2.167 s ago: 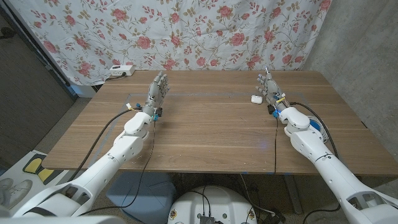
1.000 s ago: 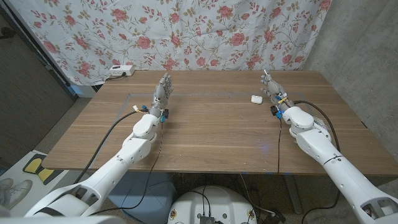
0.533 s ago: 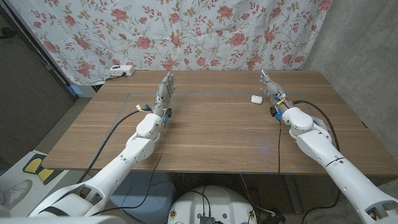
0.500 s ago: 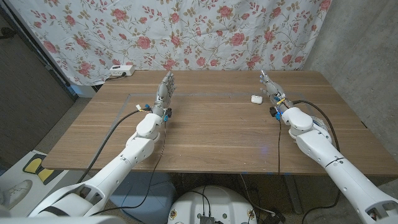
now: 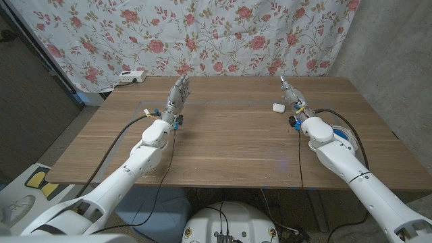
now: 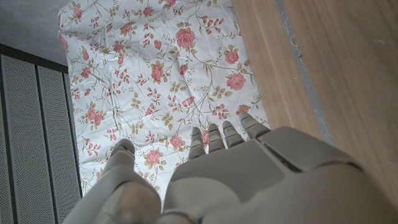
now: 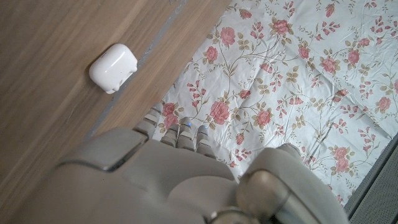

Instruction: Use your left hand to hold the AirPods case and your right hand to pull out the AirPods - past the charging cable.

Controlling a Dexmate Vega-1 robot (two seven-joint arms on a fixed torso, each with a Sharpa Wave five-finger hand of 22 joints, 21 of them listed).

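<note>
Wooden table (image 5: 229,142) fronts a floral curtain (image 5: 202,34).

no readable text, no labels, no brand marks, no numbers on anything in view

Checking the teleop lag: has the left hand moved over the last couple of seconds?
Yes. The left hand has moved slightly to the right, over the table, and holds nothing.
</note>
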